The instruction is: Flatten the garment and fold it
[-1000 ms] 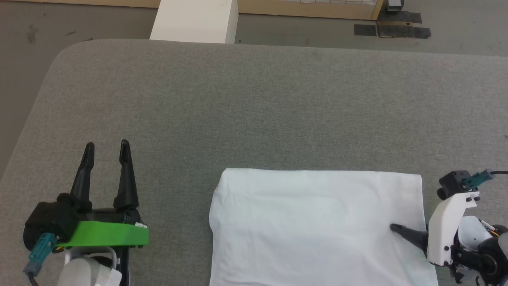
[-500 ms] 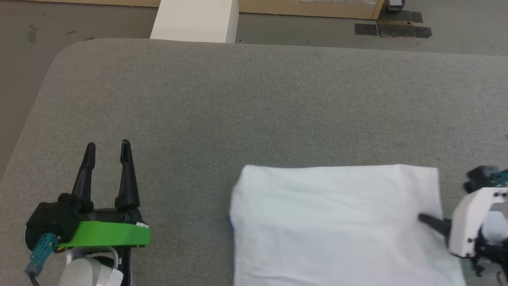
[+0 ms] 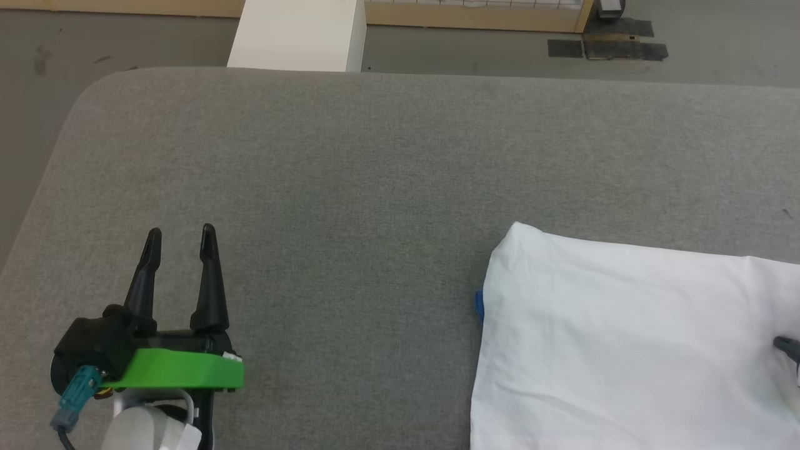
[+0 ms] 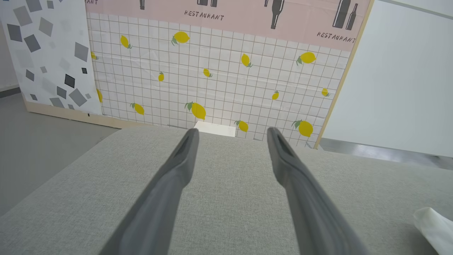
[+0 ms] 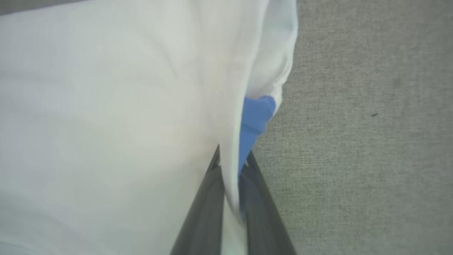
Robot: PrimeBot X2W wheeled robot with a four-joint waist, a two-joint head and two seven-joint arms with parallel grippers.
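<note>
One garment [image 3: 625,350] edge sits clamped inside the right gripper [image 5: 233,157].

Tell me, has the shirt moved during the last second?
Yes. The shirt slid to the robot's right: its left edge, once below the white box in the head view, now lies far right of it.

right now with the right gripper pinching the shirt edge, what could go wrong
1. The right gripper holds the garment by a thin edge, white layer and blue sleeve together; a pull could slip one layer out and open the fold.
2. The left gripper is open over the grey surface, apart from the cloth, so a one-sided pull may skew it; its far edge lies slanted in the head view.
</note>
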